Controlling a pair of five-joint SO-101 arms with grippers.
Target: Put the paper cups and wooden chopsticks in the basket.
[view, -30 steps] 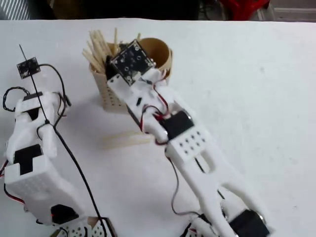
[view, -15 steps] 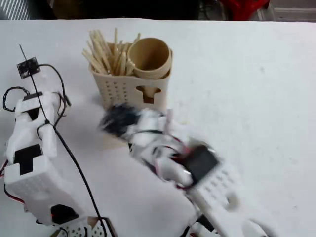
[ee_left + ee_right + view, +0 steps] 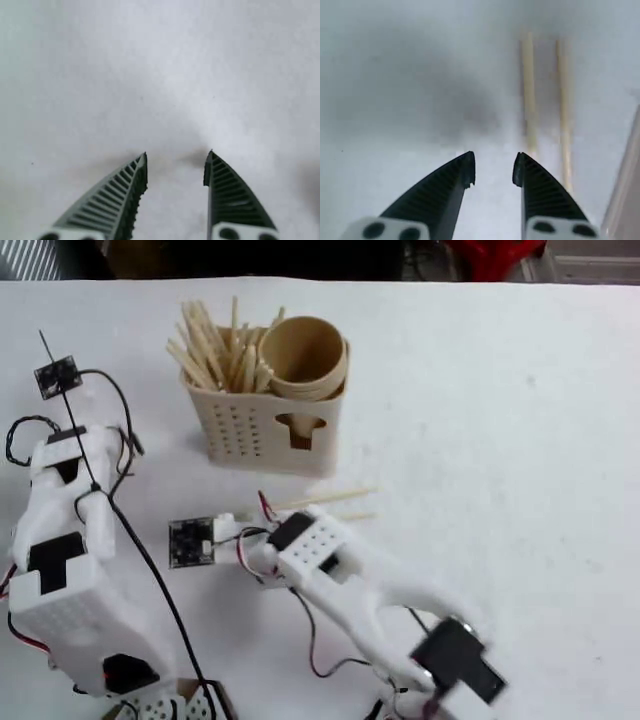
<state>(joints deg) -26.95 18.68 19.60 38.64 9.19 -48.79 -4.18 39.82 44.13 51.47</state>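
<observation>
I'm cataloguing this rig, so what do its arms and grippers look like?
The left arm and right arm are white shells with black motor blocks, hole-patterned panels, black and red wires. The left gripper and right gripper are dark, ribbed and tapering.

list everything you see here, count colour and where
basket: one, cream, perforated, far middle of the table
paper cups: stacked, at least two, tan, in the basket's right part
bundled chopsticks: many, pale wood, standing in the basket's left part
loose chopsticks: two, pale wood, lying on the table in front of the basket
table: one, white
cable: one, black, running along the left arm
left arm: one, white, at the table's left side
right arm: one, white, near middle, in front of the basket
left gripper: black fingers, open, over bare table
right gripper: black fingers, open, close to the loose chopsticks
</observation>
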